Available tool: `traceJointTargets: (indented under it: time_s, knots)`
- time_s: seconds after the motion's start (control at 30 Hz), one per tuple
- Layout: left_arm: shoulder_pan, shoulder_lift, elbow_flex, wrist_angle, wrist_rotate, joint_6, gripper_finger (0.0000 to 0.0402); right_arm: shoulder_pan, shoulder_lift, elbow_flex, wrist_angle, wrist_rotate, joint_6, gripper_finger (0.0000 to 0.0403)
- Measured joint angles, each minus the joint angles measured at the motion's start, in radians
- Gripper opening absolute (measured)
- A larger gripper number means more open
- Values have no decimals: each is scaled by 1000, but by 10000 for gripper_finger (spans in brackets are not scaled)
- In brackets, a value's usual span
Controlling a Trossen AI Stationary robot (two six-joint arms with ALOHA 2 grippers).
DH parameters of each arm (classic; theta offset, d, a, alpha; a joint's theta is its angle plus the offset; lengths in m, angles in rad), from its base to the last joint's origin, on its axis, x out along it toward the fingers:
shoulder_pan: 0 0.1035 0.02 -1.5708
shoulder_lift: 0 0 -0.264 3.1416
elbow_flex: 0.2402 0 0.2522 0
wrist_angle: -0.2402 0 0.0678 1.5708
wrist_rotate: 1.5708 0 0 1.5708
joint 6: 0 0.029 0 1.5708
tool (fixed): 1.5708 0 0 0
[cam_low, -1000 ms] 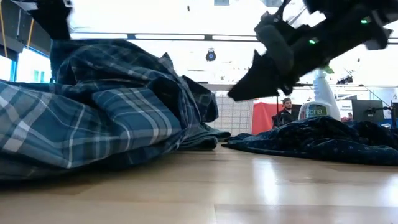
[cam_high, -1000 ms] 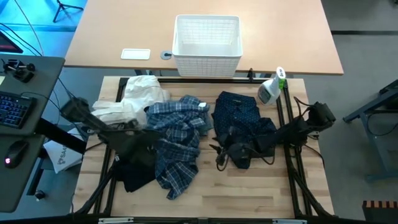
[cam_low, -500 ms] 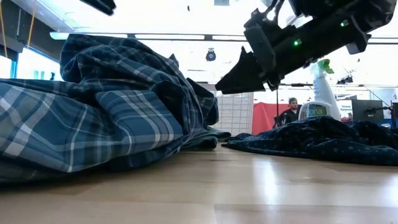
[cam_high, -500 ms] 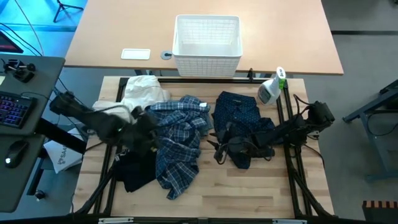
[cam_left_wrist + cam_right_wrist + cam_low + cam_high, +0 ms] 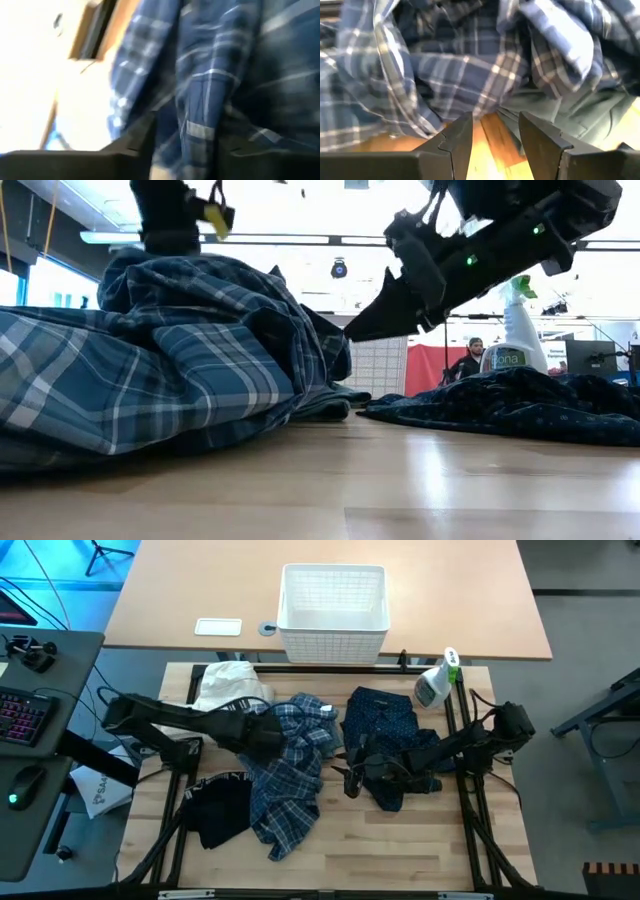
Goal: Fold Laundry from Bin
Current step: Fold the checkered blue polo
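My right claw (image 5: 349, 778) hangs at centre frame, fingers parted, holding nothing, with the plaid shirt (image 5: 287, 772) heaped just left of it. My left claw (image 5: 268, 737) sits on that shirt's upper edge; can't tell its grip.

Plaid shirt (image 5: 288, 775) lies between white cloth (image 5: 228, 688) and dotted shirt (image 5: 392, 730).

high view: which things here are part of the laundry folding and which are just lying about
Job: plaid shirt, navy dotted shirt, white cloth, black piece, bin.
Lying about: spray bottle, white card.
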Motion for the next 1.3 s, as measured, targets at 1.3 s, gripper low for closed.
traceJointTargets:
  time_s: [1.3]
  knots:
    - [-526, -224, 615, 748, -176, 1229, 0, 54, -98, 11, 208, -2, -13, 223]
